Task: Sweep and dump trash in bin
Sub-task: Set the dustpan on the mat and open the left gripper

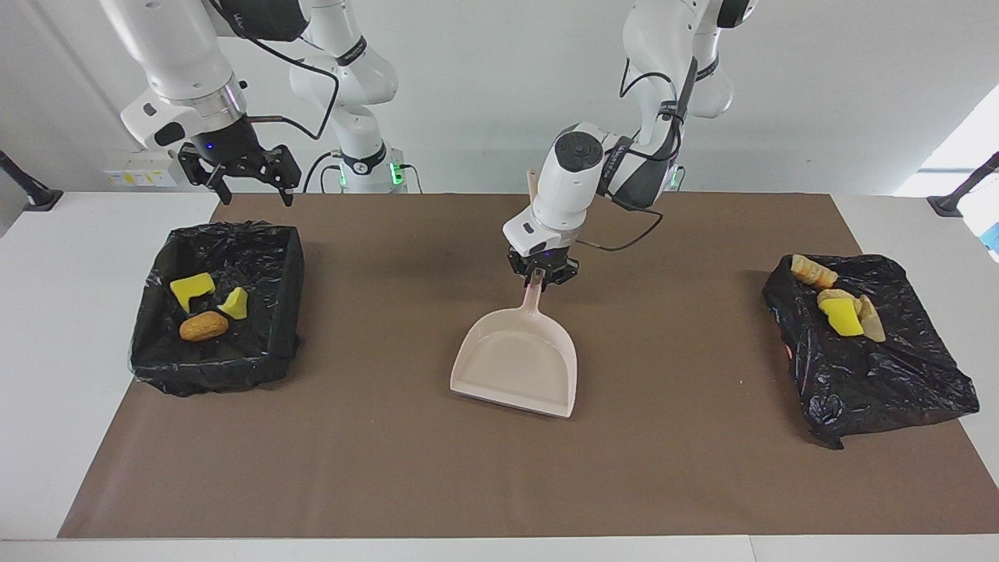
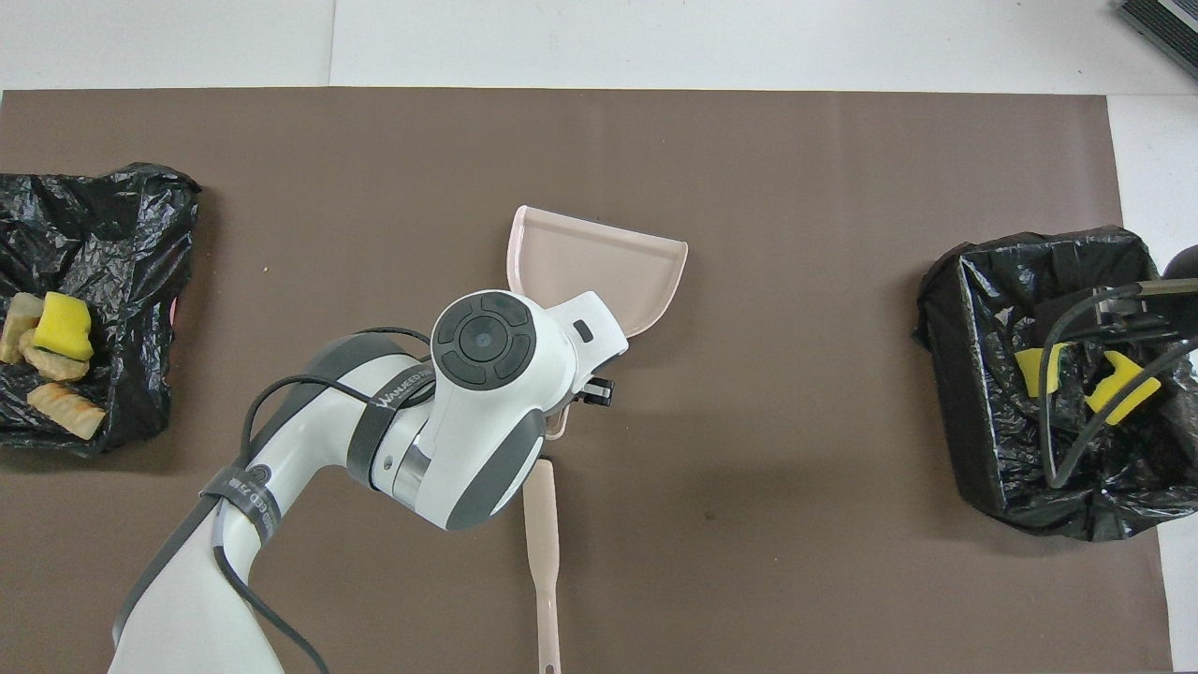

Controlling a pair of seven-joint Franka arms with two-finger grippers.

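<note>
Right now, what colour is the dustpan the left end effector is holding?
Pale beige-pink, plain with no pattern. The dustpan shows best in the facing view.

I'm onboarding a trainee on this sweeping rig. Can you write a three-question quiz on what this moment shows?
1. True or false: the left pincer is shut on the dustpan handle.
2. Which pieces lie in the bin at the right arm's end of the table? A) two yellow scraps and one orange-tan lump B) only yellow scraps C) nothing
3. Fill in: the right pincer hangs open over the rim of the ___.

Key: 1 true; 2 A; 3 bin
</note>
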